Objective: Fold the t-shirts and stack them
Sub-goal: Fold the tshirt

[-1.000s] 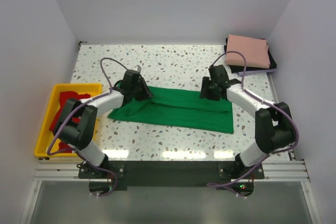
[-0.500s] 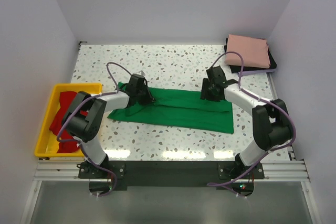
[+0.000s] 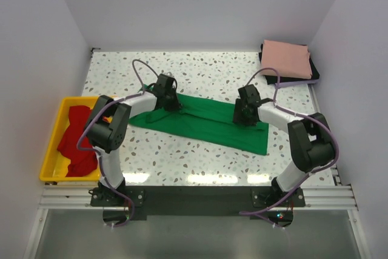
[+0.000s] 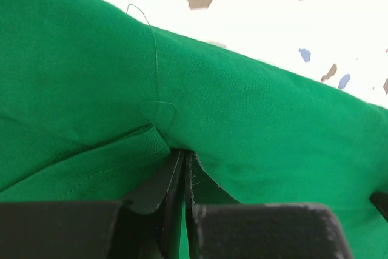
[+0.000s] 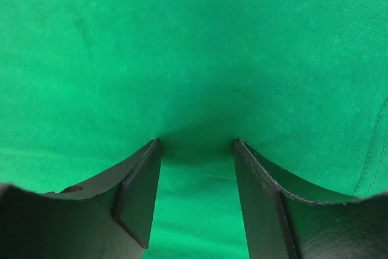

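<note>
Green t-shirt (image 3: 206, 122) lies mid-tabletop (image 3: 182, 68) as a long narrow band. It slants from the far-left quarter down toward the right edge, and its right end sits nearer the near edge.

Pink t-shirt (image 3: 286, 57) is folded at the far right corner. Red t-shirt (image 3: 76, 134) lies crumpled in the yellow tray (image 3: 85, 98) off the left edge.

Left fingers (image 4: 167, 186) are closed, pinching a small pucker of green cloth about a third of the way in from the band's left end. A loose thread and a hem line show just beside the pinch.

Right fingers (image 5: 138, 186) are spread apart and pressed down onto the green cloth near the band's right end, with fabric dimpled between them. We see no grip on that side yet.

We judge the step in hand to be straightening the band or starting the crosswise fold.

Notes for doing it well:
- Close the right side on the cloth before either end lifts. A one-sided pull will likely skew the band more.
- Check that the left pinch takes every layer. We cannot tell from the wrist view how many it holds.
- Lift both ends evenly and low, and carry them parallel to the near edge.
- Lay the cloth down flat, hem to hem, then let go.
</note>
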Robot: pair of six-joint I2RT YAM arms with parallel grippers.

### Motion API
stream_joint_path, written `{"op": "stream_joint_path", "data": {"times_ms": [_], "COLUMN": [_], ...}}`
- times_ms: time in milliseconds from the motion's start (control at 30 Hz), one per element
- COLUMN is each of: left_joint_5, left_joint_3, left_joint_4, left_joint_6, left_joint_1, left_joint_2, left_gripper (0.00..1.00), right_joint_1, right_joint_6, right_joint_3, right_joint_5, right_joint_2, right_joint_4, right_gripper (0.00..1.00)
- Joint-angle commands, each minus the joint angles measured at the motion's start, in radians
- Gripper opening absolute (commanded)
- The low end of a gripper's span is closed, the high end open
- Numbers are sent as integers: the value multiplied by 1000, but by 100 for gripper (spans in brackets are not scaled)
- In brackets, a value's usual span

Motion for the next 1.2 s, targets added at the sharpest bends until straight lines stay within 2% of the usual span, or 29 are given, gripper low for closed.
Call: {"op": "stream_joint_path", "data": {"times_ms": [0,133,267,400,500,567,667,733,833,1000,1167], "left_joint_5": [-88,-106,-94,-56,-17,19,85,153,234,334,406], "left_joint_3": [112,230,330,402,460,497,557,586,649,693,706], "left_joint_4": [-99,-140,-132,-102,-88,-71,-45,-27,-16,41,62], "left_joint_6": [88,142,191,227,254,276,296,300,293,292,283], "left_joint_1": [19,24,25,27,28,31,43,51,71,102,131], "left_joint_2": [86,149,211,263,307,336,384,409,456,470,475], "left_gripper": [9,9,9,9,11,13,18,25,30,47,54], "right_joint_1": [8,63,155,327,441,470,487,494,496,494,494], "right_joint_6": [61,129,289,481,592,594,582,556,513,442,359], "right_joint_3": [-68,-134,-218,-284,-251,-205,-124,-52,4,6,-34], "right_joint_5": [-71,-127,-210,-250,-215,-168,-176,-164,-141,-68,76], "right_joint_2": [-24,-49,-55,-46,-25,-8,28,45,35,-78,-218], "right_joint_4": [61,114,222,429,487,456,450,408,333,234,117], "right_gripper": [55,55,55,55,55,56,57,59,62,70,75]}}
